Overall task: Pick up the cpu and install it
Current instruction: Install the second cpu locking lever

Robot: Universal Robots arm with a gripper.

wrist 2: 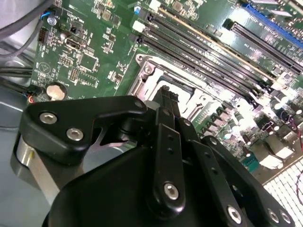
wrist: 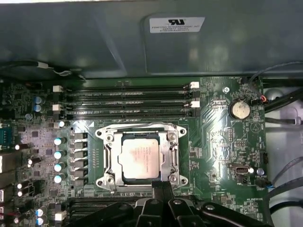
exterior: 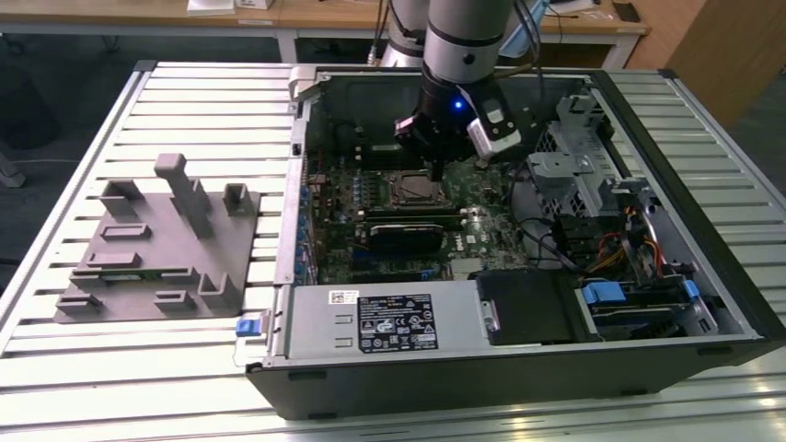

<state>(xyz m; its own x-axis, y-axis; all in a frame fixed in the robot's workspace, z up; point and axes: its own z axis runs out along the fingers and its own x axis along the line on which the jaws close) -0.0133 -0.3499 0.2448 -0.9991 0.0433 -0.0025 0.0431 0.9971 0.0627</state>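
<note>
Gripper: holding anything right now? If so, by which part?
Nothing is held. The cpu lies flat in the socket frame on the motherboard, and the tool sits just beside the frame's edge with nothing between its tips.

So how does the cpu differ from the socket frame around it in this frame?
The cpu is a pale, silvery flat square with a plain top; the socket frame is a duller metal rim with screws at its corners. The cpu is smaller and lies inside the frame's opening, while the frame borders it on the motherboard. Both lie flat and square to the board, just ahead of the hand.
</note>
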